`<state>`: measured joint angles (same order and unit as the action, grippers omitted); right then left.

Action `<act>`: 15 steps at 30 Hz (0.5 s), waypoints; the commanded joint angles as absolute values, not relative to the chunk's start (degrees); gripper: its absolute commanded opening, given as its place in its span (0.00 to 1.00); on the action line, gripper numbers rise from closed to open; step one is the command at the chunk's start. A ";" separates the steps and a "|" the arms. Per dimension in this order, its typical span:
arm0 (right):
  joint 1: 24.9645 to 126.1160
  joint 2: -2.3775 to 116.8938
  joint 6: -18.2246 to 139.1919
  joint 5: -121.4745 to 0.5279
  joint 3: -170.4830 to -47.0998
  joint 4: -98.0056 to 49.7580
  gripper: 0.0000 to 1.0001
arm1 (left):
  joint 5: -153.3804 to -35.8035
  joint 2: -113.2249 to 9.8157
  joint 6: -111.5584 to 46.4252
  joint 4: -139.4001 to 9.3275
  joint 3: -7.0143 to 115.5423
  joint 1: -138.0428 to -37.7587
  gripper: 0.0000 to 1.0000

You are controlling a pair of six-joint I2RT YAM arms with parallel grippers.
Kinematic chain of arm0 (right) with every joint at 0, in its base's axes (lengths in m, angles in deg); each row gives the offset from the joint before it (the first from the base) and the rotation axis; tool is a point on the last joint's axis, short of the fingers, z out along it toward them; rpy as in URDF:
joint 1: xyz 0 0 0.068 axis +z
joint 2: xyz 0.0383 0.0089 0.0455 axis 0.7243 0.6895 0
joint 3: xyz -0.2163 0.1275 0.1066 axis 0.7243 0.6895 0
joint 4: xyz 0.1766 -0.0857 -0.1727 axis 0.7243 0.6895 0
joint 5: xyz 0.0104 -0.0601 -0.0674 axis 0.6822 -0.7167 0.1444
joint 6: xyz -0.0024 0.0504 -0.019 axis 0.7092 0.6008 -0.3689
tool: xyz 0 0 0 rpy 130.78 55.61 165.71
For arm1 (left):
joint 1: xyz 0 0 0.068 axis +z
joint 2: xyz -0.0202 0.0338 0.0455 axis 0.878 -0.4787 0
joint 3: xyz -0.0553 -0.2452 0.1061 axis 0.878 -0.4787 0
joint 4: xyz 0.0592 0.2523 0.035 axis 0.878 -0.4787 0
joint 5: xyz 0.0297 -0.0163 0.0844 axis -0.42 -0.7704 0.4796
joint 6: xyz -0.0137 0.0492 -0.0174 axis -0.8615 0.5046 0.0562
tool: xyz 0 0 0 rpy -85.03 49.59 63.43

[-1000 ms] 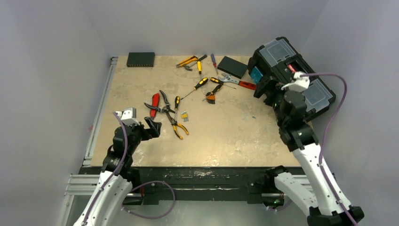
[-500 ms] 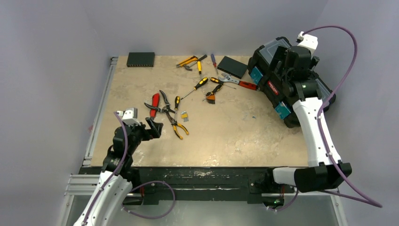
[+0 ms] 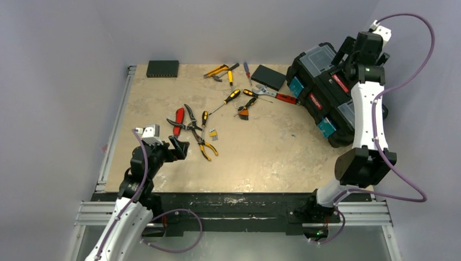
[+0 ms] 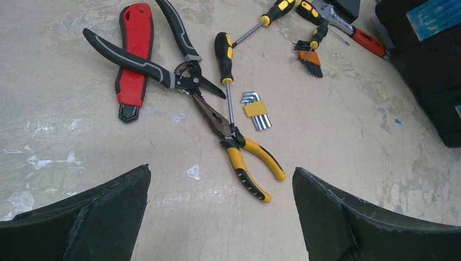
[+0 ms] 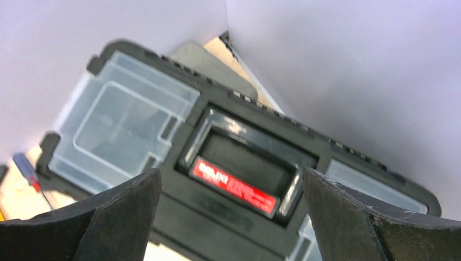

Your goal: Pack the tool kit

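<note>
- Beige tabletop [image 3: 261, 157], grey walls. The toolbox [image 3: 321, 87] sits at the far right corner with its lid down and blue latches [image 3: 296, 85] facing the loose tools.
- Step looks like opening the box. Right end effector [image 5: 231, 179] hovers over the red-labelled lid handle [image 5: 234, 186], jaws apart, empty.
- Left end effector [image 4: 220, 179] is apart and empty, just short of the yellow-black pliers [image 4: 247, 163].
- Next: release latches, lift lid, then load tools.

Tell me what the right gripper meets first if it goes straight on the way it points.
The right gripper, open, faces the toolbox lid; it would probably meet the red-labelled handle first, though depth is unclear.
</note>
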<state>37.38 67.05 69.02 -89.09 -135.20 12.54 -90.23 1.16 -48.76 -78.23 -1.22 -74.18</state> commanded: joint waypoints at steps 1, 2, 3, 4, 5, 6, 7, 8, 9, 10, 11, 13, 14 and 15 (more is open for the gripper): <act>36.23 70.88 70.40 -93.72 -142.77 10.34 0.99 | -91.46 1.45 -47.32 -75.67 -1.84 -74.23 0.99; 35.99 71.49 70.37 -95.74 -142.53 8.61 0.99 | -91.58 1.53 -47.28 -75.65 -1.87 -74.23 0.99; 35.54 72.04 70.41 -96.58 -142.17 7.04 0.99 | -91.72 1.51 -47.22 -75.51 -1.93 -74.22 0.99; 34.94 72.51 70.92 -96.78 -141.74 5.54 0.99 | -91.96 1.47 -47.18 -75.31 -1.97 -74.23 0.99; 34.33 73.02 71.32 -96.33 -141.37 4.43 0.99 | -92.18 1.34 -47.18 -75.18 -2.02 -74.23 0.99; 33.83 73.80 71.83 -95.99 -141.28 3.74 0.99 | -92.33 1.25 -47.10 -75.08 -1.93 -74.23 0.99; 33.61 74.05 72.48 -96.86 -141.40 3.76 0.99 | -92.51 1.13 -47.09 -75.05 -1.91 -74.23 0.98; 33.49 73.60 72.57 -97.46 -140.42 2.26 0.99 | -92.76 1.12 -47.01 -75.01 -1.92 -74.23 0.98; 33.27 73.09 73.03 -97.70 -139.18 0.60 0.99 | -92.84 1.11 -47.00 -74.90 -2.00 -74.23 0.98; 32.97 72.45 73.80 -97.83 -138.08 -0.50 0.99 | -92.94 1.11 -47.00 -74.83 -2.00 -74.23 0.98; 32.79 71.87 74.72 -98.12 -137.04 -1.63 0.99 | -92.99 1.11 -47.00 -74.82 -2.07 -74.23 0.98; 32.78 70.41 77.14 -99.29 -134.68 -2.18 0.99 | -92.99 1.08 -47.00 -74.79 -2.04 -74.23 0.98; 32.56 69.22 78.51 -99.52 -132.75 -3.01 0.99 | -93.05 1.11 -47.00 -74.82 -2.01 -74.23 0.98; 32.28 67.77 79.60 -99.22 -130.11 -4.65 0.99 | -93.06 1.18 -47.00 -74.83 -2.00 -74.23 0.98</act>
